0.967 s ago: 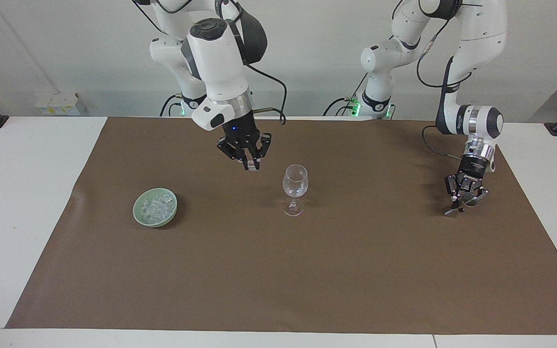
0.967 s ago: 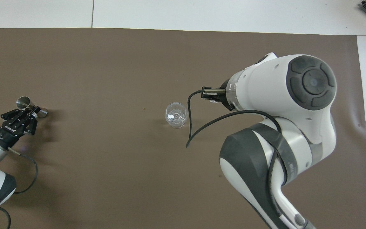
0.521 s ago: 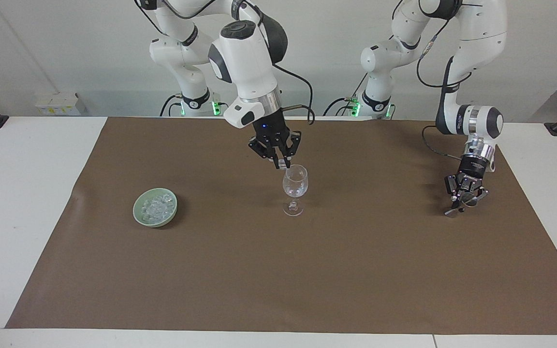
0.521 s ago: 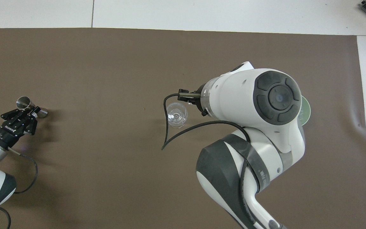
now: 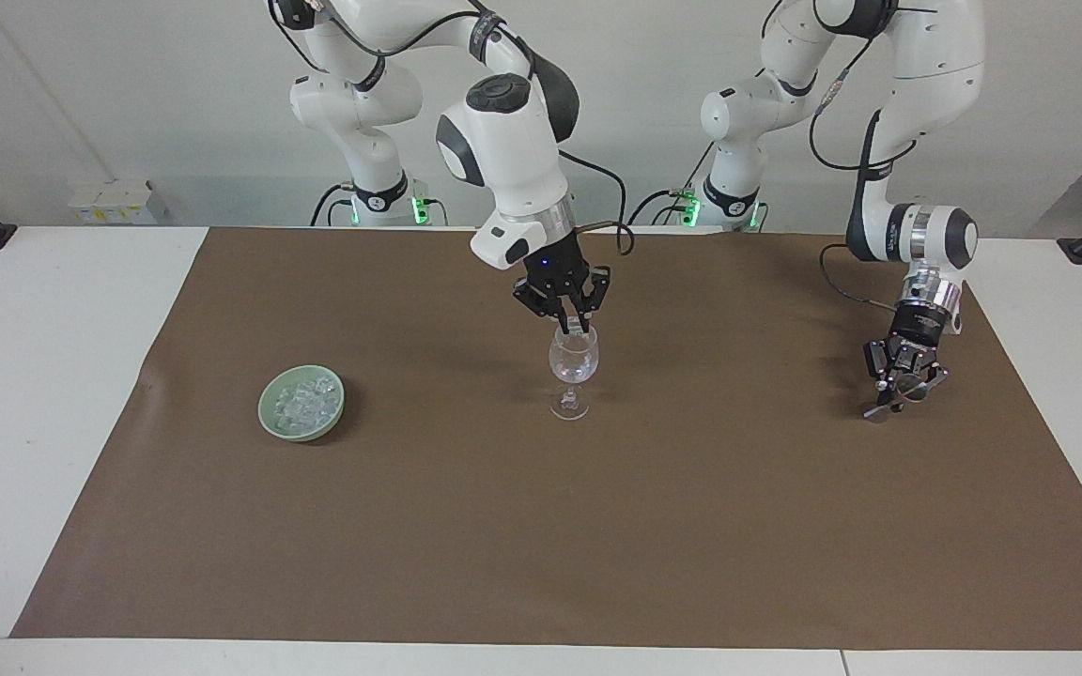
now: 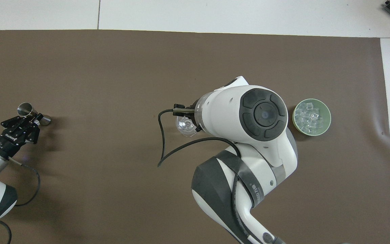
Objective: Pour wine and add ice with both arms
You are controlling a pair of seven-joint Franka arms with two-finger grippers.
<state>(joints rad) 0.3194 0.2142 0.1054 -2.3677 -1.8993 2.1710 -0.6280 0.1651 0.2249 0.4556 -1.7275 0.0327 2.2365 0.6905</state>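
Note:
A clear stemmed glass (image 5: 574, 361) stands mid-mat and shows partly under my right arm's wrist in the overhead view (image 6: 184, 127). My right gripper (image 5: 576, 330) hangs right over the glass mouth, its tips at the rim, shut on a small clear chunk of ice. More ice (image 5: 304, 399) (image 6: 310, 117) fills the pale green bowl (image 5: 265, 406) (image 6: 328, 118) toward the right arm's end. My left gripper (image 5: 898, 399) (image 6: 34, 118) is low at the left arm's end, shut on a tilted metal jigger (image 6: 25, 109). No wine is in view.
A brown mat (image 5: 541, 526) covers most of the white table. The right arm's black cable (image 6: 163, 142) loops down beside the glass. Small boxes (image 5: 114, 202) sit at the table's corner near the wall.
My right arm has swung from between bowl and glass to over the glass, carrying the ice chunk and uncovering the bowl in the overhead view. The left arm has stayed still.

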